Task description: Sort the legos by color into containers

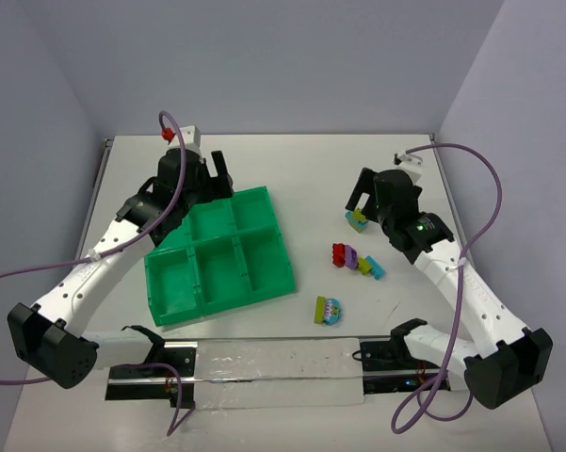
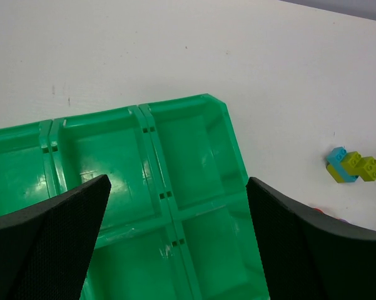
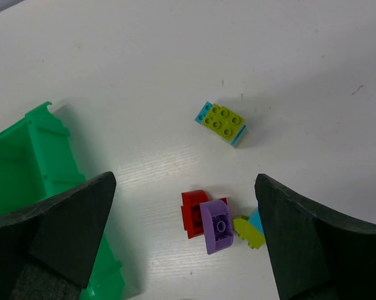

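Left gripper (image 2: 178,187) held over the green tray (image 2: 155,150), jaws spread wide, right gripper (image 3: 185,181) held over loose legos (image 3: 218,225) scattered on the white table (image 3: 281,56), jaws likewise spread wide.

Bright green tray (image 1: 217,217) on white table (image 1: 311,169); legos (image 3: 222,122) red, purple, yellow-green, light blue.

One tray (image 1: 179,313), six compartments (image 1: 222,273). Right of the tray, three clumps of legos (image 1: 358,262): one red brick (image 1: 340,254), one purple brick (image 1: 351,255), looks like three yellow-green bricks (image 3: 222,119) and three light blue bricks (image 1: 376,271), stacking makes that fuzzy tbh.
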You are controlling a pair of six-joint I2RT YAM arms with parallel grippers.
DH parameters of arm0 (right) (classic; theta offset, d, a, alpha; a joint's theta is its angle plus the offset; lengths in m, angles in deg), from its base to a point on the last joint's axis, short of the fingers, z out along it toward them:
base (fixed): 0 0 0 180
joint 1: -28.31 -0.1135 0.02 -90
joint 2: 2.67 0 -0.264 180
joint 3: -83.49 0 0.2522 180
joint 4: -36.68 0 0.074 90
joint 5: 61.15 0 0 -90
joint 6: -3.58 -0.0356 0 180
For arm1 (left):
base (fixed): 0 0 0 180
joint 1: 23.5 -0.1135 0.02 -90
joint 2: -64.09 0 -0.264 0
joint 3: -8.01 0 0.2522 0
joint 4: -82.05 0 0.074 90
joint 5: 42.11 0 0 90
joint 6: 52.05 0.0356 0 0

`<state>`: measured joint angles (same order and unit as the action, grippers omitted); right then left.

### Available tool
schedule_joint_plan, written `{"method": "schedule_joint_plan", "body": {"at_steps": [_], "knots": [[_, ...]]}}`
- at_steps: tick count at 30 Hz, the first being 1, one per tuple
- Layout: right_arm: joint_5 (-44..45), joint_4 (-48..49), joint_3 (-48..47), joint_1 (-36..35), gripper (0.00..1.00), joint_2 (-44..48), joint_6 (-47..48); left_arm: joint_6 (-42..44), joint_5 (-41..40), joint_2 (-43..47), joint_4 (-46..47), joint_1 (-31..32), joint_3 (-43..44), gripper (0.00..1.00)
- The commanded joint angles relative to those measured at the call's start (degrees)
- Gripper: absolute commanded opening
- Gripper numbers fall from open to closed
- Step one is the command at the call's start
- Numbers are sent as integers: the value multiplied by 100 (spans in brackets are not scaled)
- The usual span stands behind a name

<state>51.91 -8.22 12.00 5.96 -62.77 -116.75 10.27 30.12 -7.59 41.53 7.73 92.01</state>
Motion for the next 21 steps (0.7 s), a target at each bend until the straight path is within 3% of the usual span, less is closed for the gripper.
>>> {"method": "schedule_joint_plan", "body": {"at_steps": [1, 8, 13, 21], "knots": [[-142, 83, 134, -15, 100, 278, 56, -137, -89, -20, 190, 60, 217, 98], [-919, 92, 438, -20, 100, 465, 66, -242, -389, -10, 180, 105, 145, 97], [-1454, -124, 1122, -188, 94, 815, -454, -384, -665, -98, 64, 179, 212, 98], [-966, -534, 1988, -1246, 84, 1361, -1445, -423, -579, -404, -119, 200, 421, 99]]}}
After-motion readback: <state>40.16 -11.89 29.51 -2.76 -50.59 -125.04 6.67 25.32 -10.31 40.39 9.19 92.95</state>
